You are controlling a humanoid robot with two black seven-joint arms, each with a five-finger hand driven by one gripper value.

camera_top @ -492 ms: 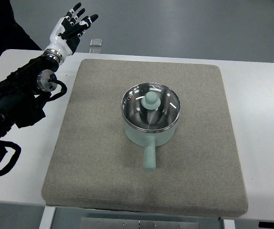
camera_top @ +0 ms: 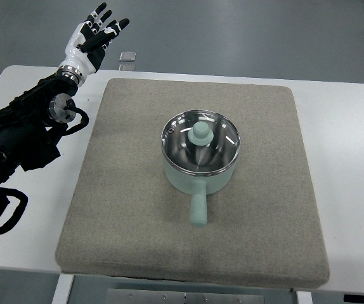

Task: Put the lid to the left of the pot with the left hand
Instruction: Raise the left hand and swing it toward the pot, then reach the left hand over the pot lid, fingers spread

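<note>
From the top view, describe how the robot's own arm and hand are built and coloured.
Only the left arm shows. It is wrapped in a black, rumpled fabric cover, with black cables looping off it near the wrist and near the picture's left edge. A round silver joint sits on the forearm, and a silver ring forms the wrist. The left hand has a white shell with black fingers and pale patches on them.

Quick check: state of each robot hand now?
Left robot hand: open, fingers spread, holding nothing, far from the lid.
Right robot hand: not in view.

Left hand (camera_top: 92,39) at the same height (fingers spread)
</note>
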